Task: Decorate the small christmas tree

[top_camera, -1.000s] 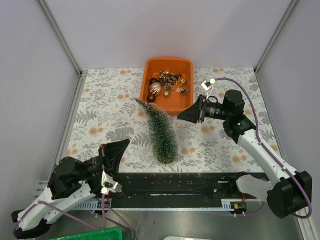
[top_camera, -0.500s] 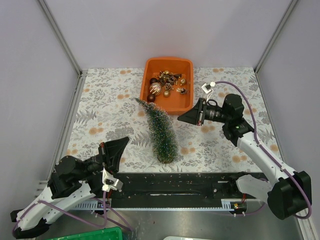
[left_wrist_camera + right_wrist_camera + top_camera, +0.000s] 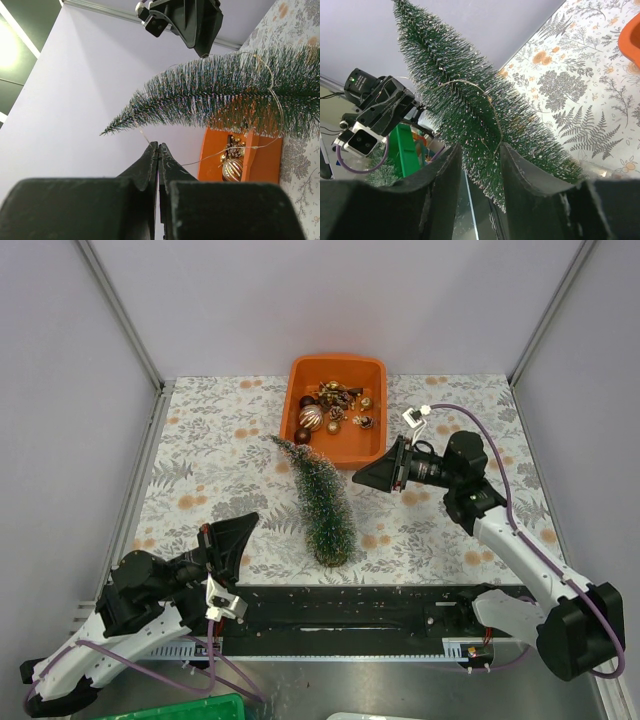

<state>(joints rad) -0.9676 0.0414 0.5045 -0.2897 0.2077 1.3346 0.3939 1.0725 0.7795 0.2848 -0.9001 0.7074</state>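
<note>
Top view
- Tree: the small christmas tree (image 3: 322, 502) is on the counter (image 3: 220, 450), wide base toward my arm bases. I judge it to be standing, with its tip leaning away and left. The orange tray (image 3: 337, 359) sits just beyond that tip.
- Right claw (image 3: 360, 478): just right of the tree's middle, pointing at it. This is the nearer arm.
- Left claw (image 3: 240, 530): well apart, near-left of the tree's base.

Left wrist view
- Left claw (image 3: 158, 147): closed tight.
- Thin wire (image 3: 273, 91): it loops round the tree and trails to my tips. I cannot tell whether it is pinched.

Right wrist view
- Right claw (image 3: 480, 150): fingers parted, gripping nothing.
- Axis: the tree (image 3: 455, 85) lies straight ahead, its long axis slanting across the gap between my fingers.
</note>
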